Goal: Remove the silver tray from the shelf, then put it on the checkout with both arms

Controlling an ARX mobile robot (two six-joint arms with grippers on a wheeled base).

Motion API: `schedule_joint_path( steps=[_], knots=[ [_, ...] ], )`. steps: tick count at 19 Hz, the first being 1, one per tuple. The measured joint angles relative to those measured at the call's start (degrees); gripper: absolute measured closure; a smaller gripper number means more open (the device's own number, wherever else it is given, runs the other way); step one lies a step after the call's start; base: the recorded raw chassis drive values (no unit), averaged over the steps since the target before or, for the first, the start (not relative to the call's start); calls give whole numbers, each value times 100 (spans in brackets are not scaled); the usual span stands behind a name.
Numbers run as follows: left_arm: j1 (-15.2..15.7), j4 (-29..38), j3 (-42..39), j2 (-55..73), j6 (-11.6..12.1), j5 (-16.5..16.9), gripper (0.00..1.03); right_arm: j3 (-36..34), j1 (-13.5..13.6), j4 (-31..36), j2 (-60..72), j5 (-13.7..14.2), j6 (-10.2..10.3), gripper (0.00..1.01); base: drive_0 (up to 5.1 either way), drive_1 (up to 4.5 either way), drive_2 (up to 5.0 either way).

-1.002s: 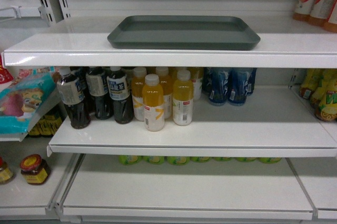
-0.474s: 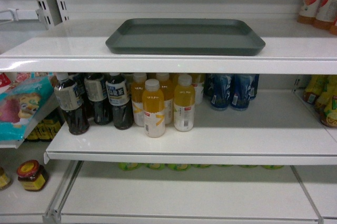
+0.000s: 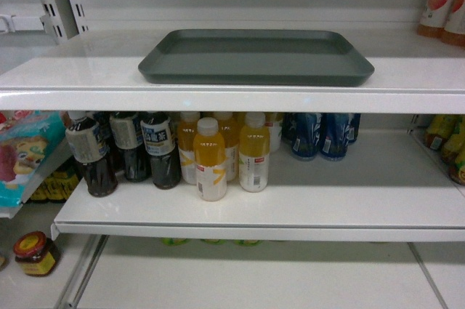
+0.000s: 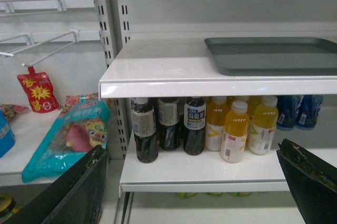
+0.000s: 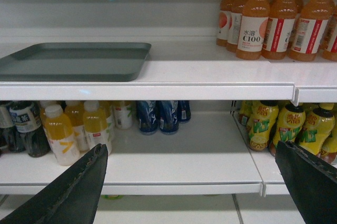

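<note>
The dark grey-green tray [image 3: 256, 57] lies flat on the white shelf [image 3: 87, 80], centred, its front rim near the shelf's edge strip. From the left wrist its left part [image 4: 274, 55] shows at the upper right; from the right wrist its right part [image 5: 73, 60] shows at the upper left. My left gripper [image 4: 192, 182] is open, its black fingers [image 4: 79, 192] wide apart, below and in front of the shelf. The right gripper [image 5: 190, 179] is also open and empty, fingers [image 5: 308, 182] spread, low before the shelf. Neither gripper shows in the head view. The checkout is out of view.
Dark tea, yellow juice and blue bottles [image 3: 211, 156] stand on the board below the tray. Orange drink bottles [image 5: 274, 16] crowd the tray's shelf at the right. Slotted uprights [image 4: 110, 18], wire hooks and snack bags [image 4: 68, 139] are at the left; yellow-green bottles [image 5: 287, 126] at the lower right.
The head view has moved closer and slightly higher: the tray and shelf look larger and sit lower in frame. The tray has not moved on the shelf.
</note>
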Motion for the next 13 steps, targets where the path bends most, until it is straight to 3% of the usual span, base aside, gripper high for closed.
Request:
schedule_joint_path(
  steps=[7,13],
  knots=[
    [0,24,0,0,2,-2,5,0,0,17,0,0,0,3,6,416,-405],
    [0,-11,0,0,0,0,5,0,0,-4,0,0,0,3,0,0,0]
  ],
)
